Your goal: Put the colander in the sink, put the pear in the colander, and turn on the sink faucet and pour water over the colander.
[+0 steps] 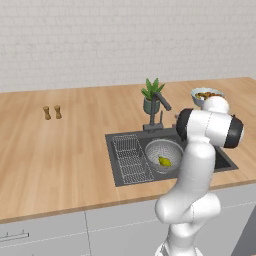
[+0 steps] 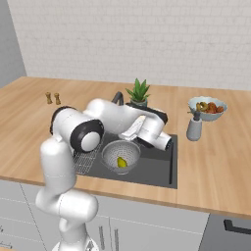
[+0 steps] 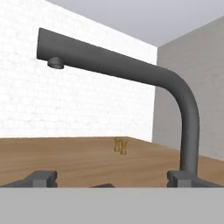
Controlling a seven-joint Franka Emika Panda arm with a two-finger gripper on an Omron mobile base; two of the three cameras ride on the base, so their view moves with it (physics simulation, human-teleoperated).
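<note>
No brand, label or writing can be read on anything here. The end effector (image 3: 111, 177) sits low beside the faucet (image 3: 131, 74), its two dark fingertips (image 3: 41, 178) set wide apart with nothing between them; the right-hand tip in the hand view is just beside the faucet's upright post, though contact cannot be told. From the base cameras the arm reaches over the sink (image 1: 125, 172) toward the faucet (image 1: 157, 111) at its back edge. The colander (image 1: 163, 154) rests inside the sink next to the wire rack (image 1: 131, 159), and the pear (image 1: 164, 161) lies in the colander's bottom. On the wooden counter (image 1: 60, 155) stand a potted plant (image 1: 152, 95), a fruit bowl (image 2: 207, 108), a grey bottle (image 2: 194, 127) and two small shakers (image 1: 52, 112).
</note>
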